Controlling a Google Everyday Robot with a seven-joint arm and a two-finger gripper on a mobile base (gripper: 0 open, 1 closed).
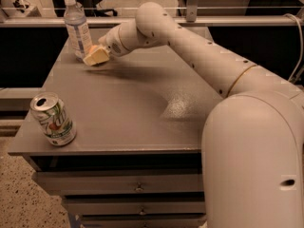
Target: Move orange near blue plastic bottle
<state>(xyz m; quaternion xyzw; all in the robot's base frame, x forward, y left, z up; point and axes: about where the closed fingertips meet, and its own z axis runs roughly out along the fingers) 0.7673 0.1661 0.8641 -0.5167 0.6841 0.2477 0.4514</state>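
Risk was the bottle (78, 28): end effector (96, 56) sat right beside it, upper left of frame, couldn't tell its grip, and a small nudge might've tipped it.

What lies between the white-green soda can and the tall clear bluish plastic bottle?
Only bare grey tabletop lies between soda can and plastic bottle, in the camera view; the claw is beside the bottle's base.
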